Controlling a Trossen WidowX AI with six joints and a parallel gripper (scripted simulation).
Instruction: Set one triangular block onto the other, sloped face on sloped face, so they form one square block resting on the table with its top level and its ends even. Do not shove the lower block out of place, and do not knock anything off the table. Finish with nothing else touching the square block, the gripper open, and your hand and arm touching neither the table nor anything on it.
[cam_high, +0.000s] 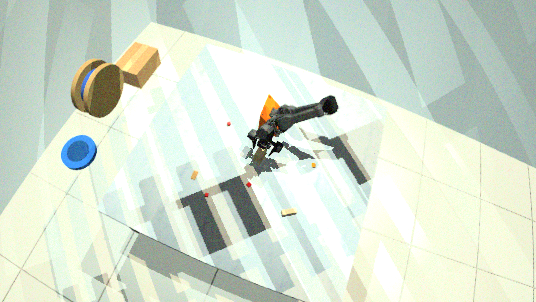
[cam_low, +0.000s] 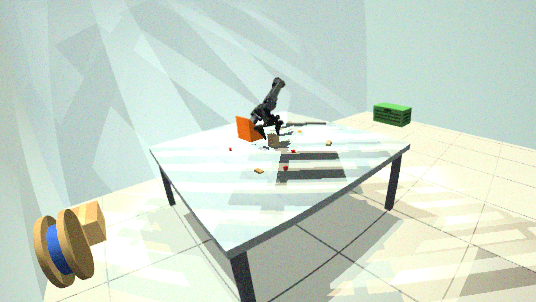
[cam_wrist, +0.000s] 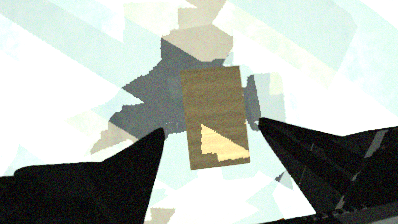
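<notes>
A wooden block stands on the table. In the wrist view its top is one even rectangle, partly lit. No seam between two triangular blocks can be made out, and its sloped faces are not visible. My gripper is open, with one finger on each side of the block. The wrist view shows a gap between each fingertip and the block. How high the fingertips are above the table is hard to tell.
An orange upright block stands close beside the arm. Small wooden pieces, an orange bit and red bits lie around on the table.
</notes>
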